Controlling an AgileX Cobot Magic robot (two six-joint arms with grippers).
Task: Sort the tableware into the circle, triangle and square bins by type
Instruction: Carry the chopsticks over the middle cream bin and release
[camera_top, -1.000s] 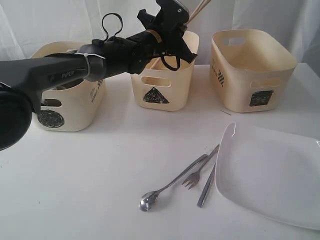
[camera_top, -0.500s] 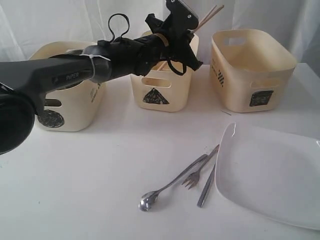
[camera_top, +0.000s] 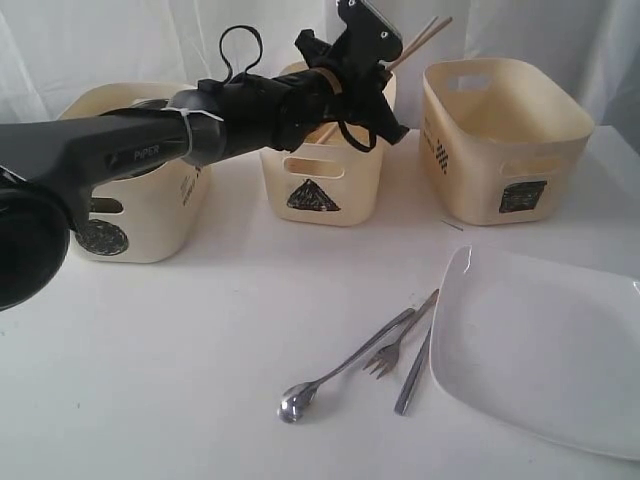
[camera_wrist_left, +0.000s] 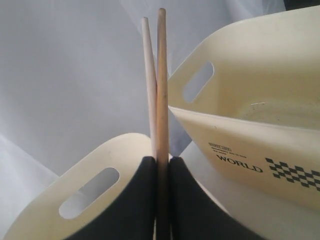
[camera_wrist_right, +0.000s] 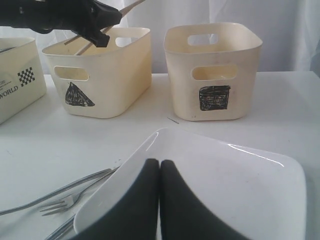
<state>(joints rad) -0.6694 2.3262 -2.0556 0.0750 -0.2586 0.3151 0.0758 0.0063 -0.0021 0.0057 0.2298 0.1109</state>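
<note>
Left gripper (camera_wrist_left: 161, 170) nudged toward 3 o'clock, clamping wooden chopsticks (camera_wrist_left: 159, 85) above triangle bin (camera_top: 325, 165) at 12 o'clock. Right gripper (camera_wrist_right: 159, 167) closed, empty, by white plate (camera_wrist_right: 240, 190) at 4 o'clock.

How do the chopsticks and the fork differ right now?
The chopsticks are wooden; the fork is metal. The chopsticks are pinched in the left gripper, up by the triangle bin; the fork lies loose on the table beside the plate. The chopsticks are plain sticks; the fork ends in tines. Both are long, thin utensils.
</note>
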